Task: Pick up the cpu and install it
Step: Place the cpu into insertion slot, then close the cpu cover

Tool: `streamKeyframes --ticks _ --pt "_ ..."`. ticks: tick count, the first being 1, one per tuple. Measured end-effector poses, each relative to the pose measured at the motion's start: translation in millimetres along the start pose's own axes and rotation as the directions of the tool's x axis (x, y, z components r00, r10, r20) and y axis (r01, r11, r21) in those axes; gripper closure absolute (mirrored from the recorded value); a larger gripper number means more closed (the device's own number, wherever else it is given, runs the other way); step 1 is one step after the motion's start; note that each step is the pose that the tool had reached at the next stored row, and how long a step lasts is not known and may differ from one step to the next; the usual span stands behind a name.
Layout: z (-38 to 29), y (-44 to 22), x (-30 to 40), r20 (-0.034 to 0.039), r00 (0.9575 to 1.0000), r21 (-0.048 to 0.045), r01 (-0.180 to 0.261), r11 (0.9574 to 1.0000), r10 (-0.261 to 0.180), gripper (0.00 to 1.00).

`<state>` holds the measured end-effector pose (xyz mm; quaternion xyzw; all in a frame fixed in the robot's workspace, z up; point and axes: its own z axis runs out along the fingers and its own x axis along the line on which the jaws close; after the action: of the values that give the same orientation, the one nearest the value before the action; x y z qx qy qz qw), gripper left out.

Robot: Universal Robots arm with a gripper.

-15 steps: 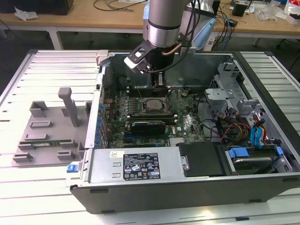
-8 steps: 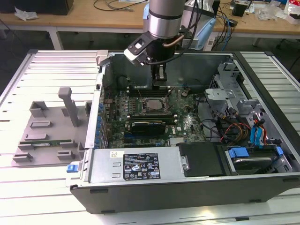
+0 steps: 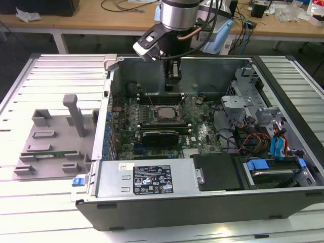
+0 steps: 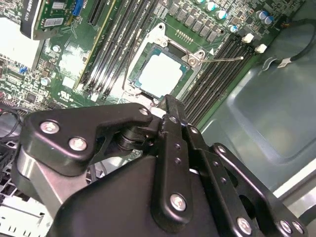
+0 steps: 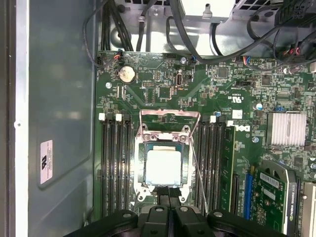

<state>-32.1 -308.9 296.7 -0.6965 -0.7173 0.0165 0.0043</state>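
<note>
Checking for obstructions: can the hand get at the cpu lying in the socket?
Probably yes: the hand hangs close over the cpu, the load plate looks flipped open, and nothing lies across the cpu's top.

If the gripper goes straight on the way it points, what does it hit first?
Likely the flat square silver-topped cpu. The gripper sits over it, though height is unclear.
</note>
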Motion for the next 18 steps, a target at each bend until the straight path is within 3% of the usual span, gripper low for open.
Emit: streamKeyframes --ticks 16,17,18 --pt "-0.5 0.5 0.0 0.0001 1.0000 0.0000 0.000 1.0000 0.000 0.89" --pt "-0.6 1.4 -0.1 0.0001 1.0000 0.0000 0.000 1.0000 0.000 0.89" --pt "-0.7 6.8 -0.2 0.0002 1.0000 0.0001 0.000 1.0000 0.000 0.89"
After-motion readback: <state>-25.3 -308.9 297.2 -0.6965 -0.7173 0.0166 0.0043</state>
